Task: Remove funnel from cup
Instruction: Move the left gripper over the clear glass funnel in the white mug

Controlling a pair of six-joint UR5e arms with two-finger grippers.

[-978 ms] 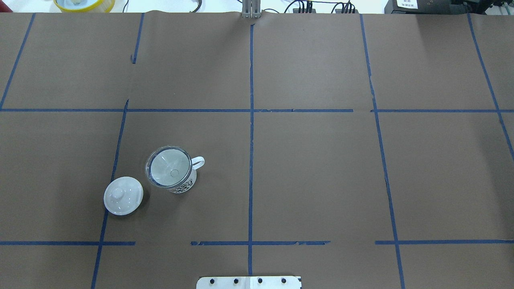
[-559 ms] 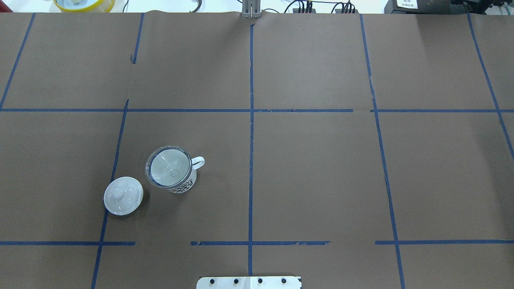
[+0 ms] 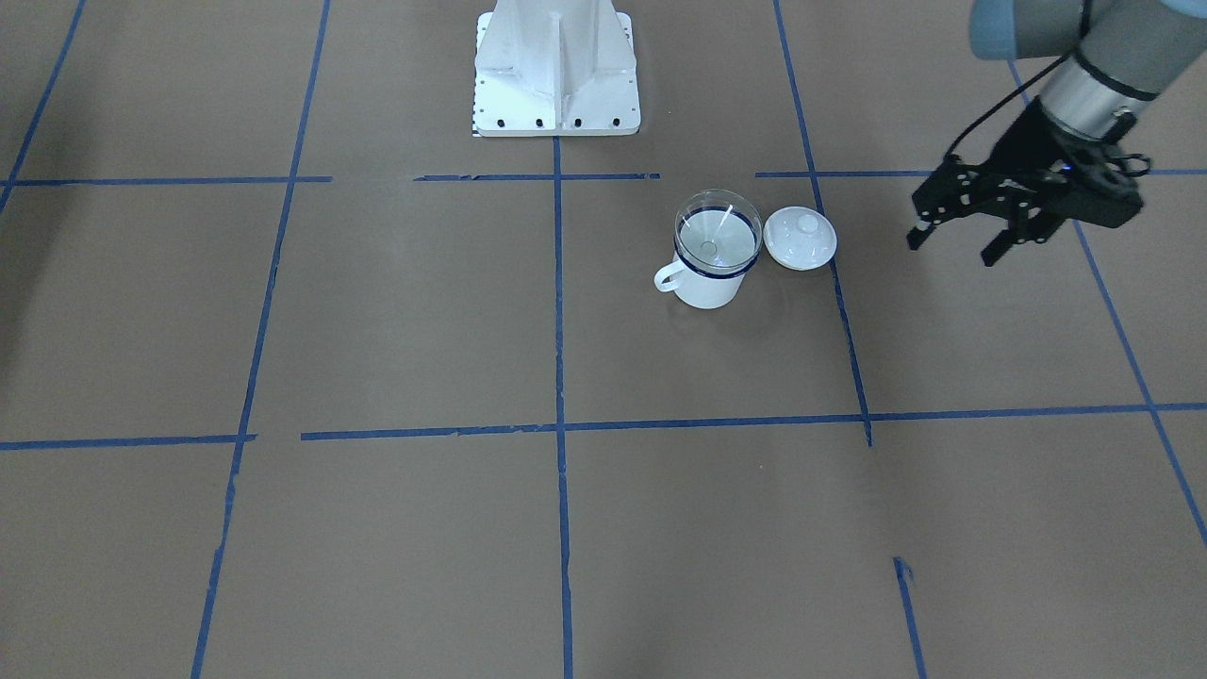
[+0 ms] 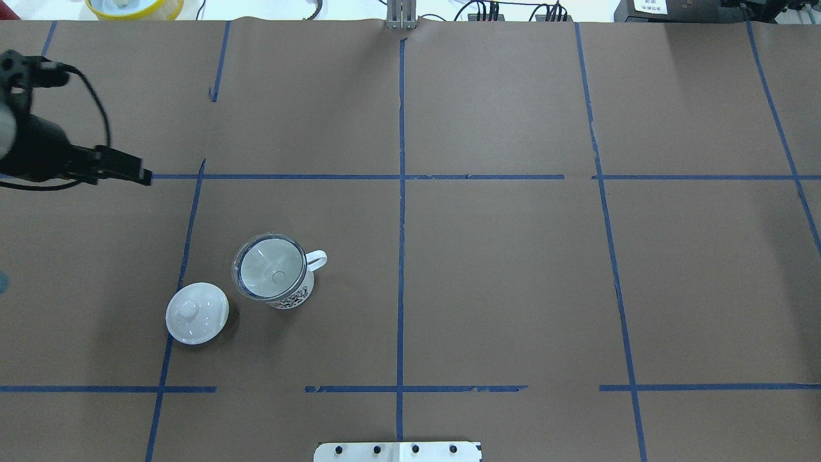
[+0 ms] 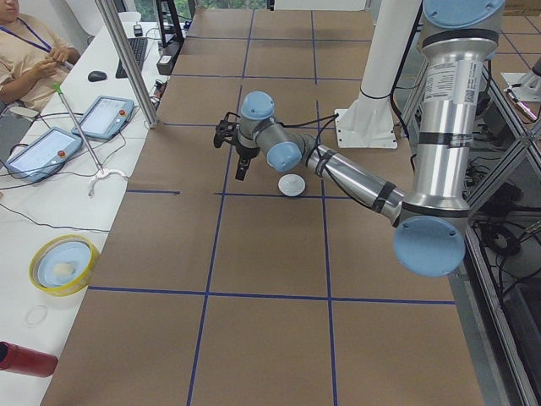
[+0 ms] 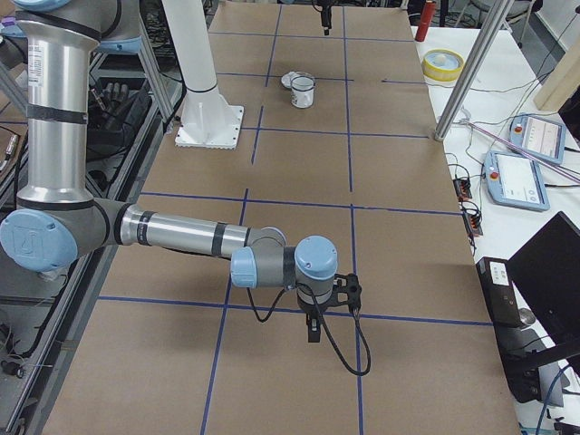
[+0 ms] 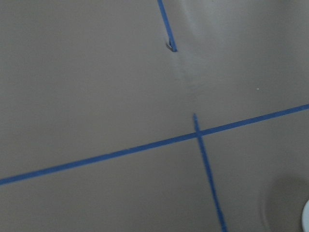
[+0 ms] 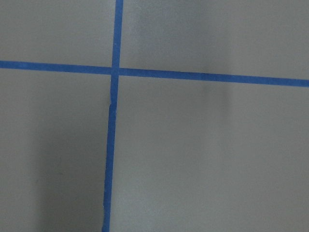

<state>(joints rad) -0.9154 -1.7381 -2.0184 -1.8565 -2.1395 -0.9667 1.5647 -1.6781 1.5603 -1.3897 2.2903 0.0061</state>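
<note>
Now left gripper (image 3: 950, 249) in view, funnel (image 4: 270, 269) unmoved

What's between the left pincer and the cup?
Overhead view: just bare paper and one blue tape line between left pincer and cup; the lid lies aside.

left arm (image 5: 444, 127) and right arm (image 6: 54, 118): silver tubes, light blue joint caps (image 5: 429, 245), black bands at seams. printed label (image 5: 438, 80) on left upper tube. left gripper (image 3: 950, 251) black, black cable (image 4: 104, 114) off the wrist. white base (image 3: 556, 66), black screws (image 3: 539, 123) along the edge.
</note>
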